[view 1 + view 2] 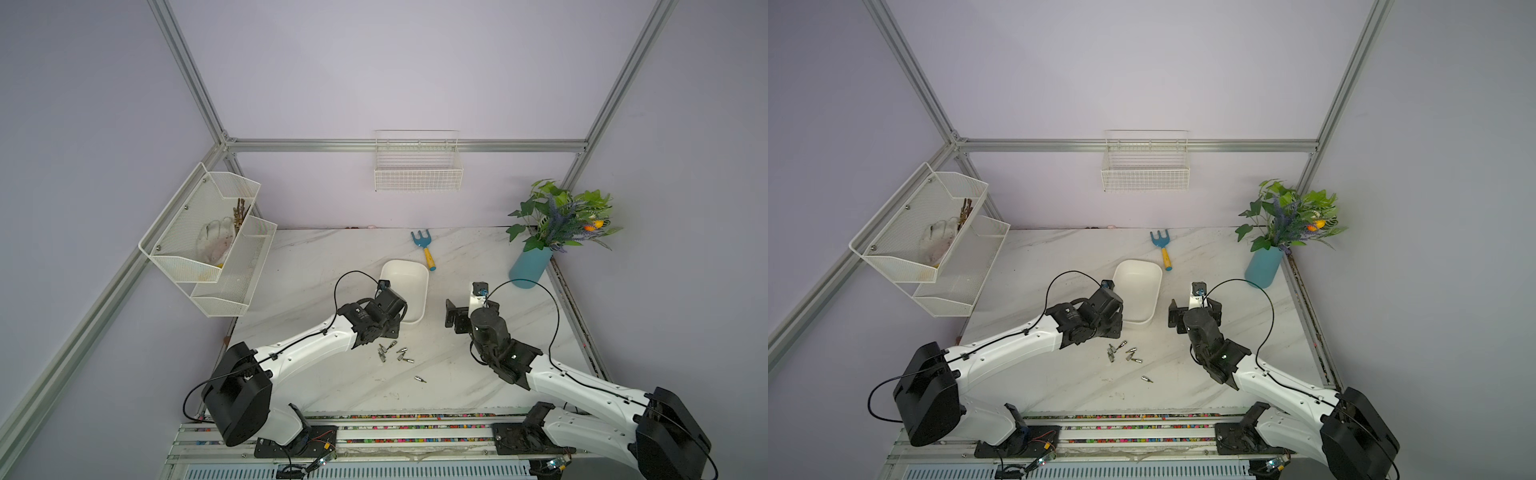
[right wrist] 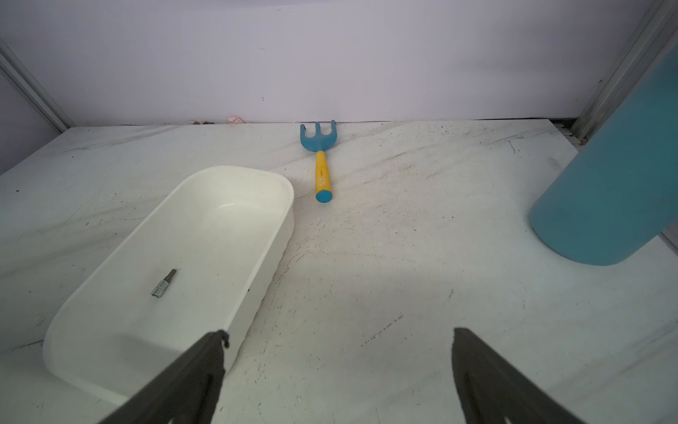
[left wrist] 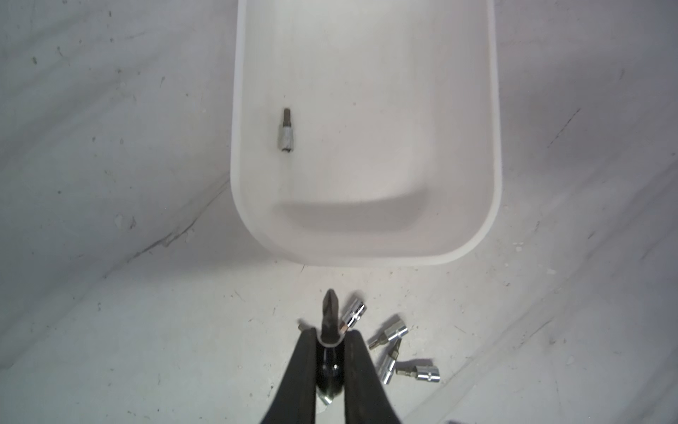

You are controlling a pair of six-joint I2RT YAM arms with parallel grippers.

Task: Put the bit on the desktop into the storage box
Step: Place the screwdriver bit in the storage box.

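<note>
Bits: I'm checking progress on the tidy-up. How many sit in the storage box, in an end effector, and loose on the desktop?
Stored bit in the storage box: 1
Held bit in the left end effector: 1
Loose bits on the desktop: 7
Total: 9

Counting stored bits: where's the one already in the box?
Both wrist views show the bit lying on the storage box floor, nearer its left long wall.

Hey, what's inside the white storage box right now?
One silver socket bit lies on the floor of the storage box, near one long wall. The rest of the floor looks bare. In both top views the left arm covers the box's near corner.
</note>
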